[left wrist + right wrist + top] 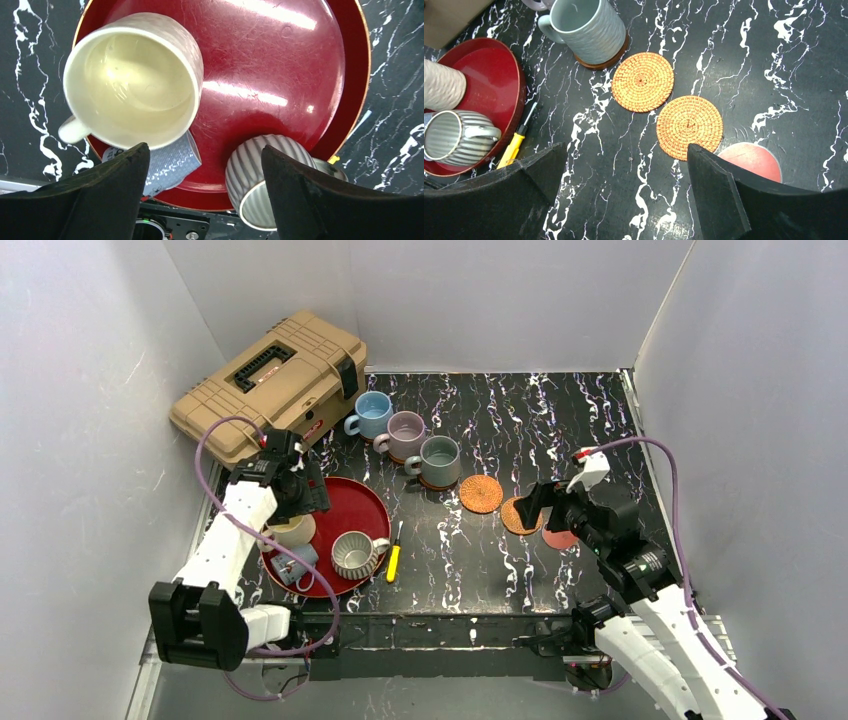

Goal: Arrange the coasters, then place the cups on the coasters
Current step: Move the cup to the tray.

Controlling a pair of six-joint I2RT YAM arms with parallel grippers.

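Note:
Three cups stand in a diagonal row at the back: light blue (372,414), mauve (405,435) and grey-green (438,461). The grey-green one (586,27) sits on a dark brown coaster (601,60). Two woven coasters (642,81) (689,126) and a flat red coaster (751,160) lie bare to its right. On the red tray (352,502) are the cream cup (132,80), the ribbed cup (260,175) and the small pale grey cup (170,162). My left gripper (204,149) hangs open over the tray, holding nothing. My right gripper (625,147) is open above bare table beside the nearer woven coaster.
A tan toolbox (270,380) sits at the back left, close to the left arm. A yellow-handled screwdriver (394,562) lies just right of the tray. White walls enclose the black marbled table (560,430) on three sides.

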